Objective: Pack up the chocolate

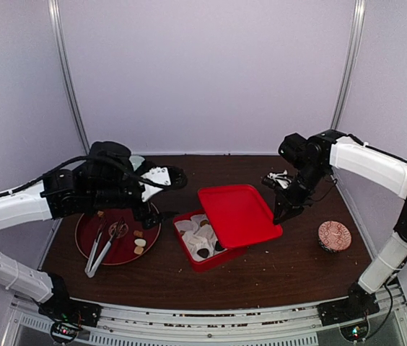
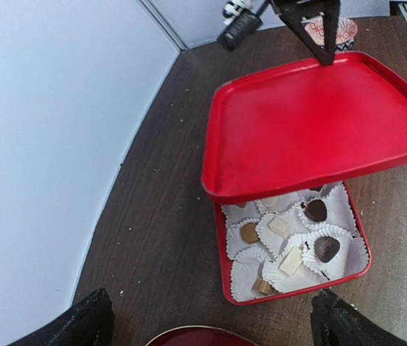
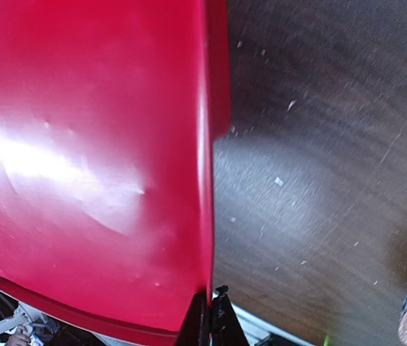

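The chocolate, dark, tan and cream pieces, sits in white paper cups inside a red box near the middle of the desk. A few more pieces lie on a dark red plate toward the desk's left edge, beside metal tongs resting across that plate. A red lid hangs tilted over the far-right part of the box, leaving the near cups uncovered; whether it touches the box I cannot tell. The right gripper is clenched on the lid's rim at its right side. The left gripper hovers over the plate's right edge, fingers spread wide and grasping nothing. A small patterned bowl stands near the desk's right edge.
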`<state>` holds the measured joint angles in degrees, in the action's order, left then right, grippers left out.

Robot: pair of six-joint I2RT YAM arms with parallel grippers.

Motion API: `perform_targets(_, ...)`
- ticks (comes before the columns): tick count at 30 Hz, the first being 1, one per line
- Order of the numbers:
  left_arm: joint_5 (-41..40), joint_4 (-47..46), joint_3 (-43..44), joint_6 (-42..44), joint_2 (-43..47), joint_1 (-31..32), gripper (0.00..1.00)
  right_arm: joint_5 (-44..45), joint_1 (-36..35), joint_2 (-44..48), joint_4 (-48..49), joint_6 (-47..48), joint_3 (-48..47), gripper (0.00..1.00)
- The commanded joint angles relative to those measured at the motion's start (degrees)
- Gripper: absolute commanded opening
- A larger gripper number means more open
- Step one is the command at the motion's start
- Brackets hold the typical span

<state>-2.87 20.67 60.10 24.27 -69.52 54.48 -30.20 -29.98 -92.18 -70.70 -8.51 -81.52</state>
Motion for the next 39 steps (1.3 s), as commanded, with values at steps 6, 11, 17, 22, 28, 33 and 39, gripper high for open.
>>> perform_targets(6, -2.20, -1.92, 1.47, -4.21, 11.29, 0.04, 0.98, -0.89, -5.76, 5.16, -4.99, -7.32, -2.25, 0.00)
perform_targets(11, -13.23, -2.92, 2.00, -16.04, 14.30, -0.16, 0.98, -1.32, -6.23, 6.92, -3.46, -7.21, -0.46, 0.00)
perform_targets(17, -15.44, 4.27, 4.91, -0.14, 10.09, 10.91, 0.98, -2.87, -6.23, 6.16, -5.98, -4.14, -1.38, 0.00)
perform_targets(22, -20.38, 1.68, -1.07, 13.96, 8.37, 21.54, 0.98, -4.45, -6.28, 6.74, -7.49, -3.52, -1.83, 0.00)
perform_targets(28, -17.32, -3.47, -1.10, 18.80, 3.86, 25.03, 0.94, -3.74, -8.78, 6.90, -9.68, -2.95, -0.29, 0.00)
perform_targets(33, -13.71, -1.03, 1.99, 21.39, -1.91, 26.38, 0.89, -3.75, -10.64, 6.87, -8.91, -4.46, 0.00, 0.00)
perform_targets(39, -12.79, -0.59, 6.48, 24.10, -9.52, 26.47, 0.72, -4.15, -12.79, 5.77, -8.58, -5.77, -0.86, 0.00)
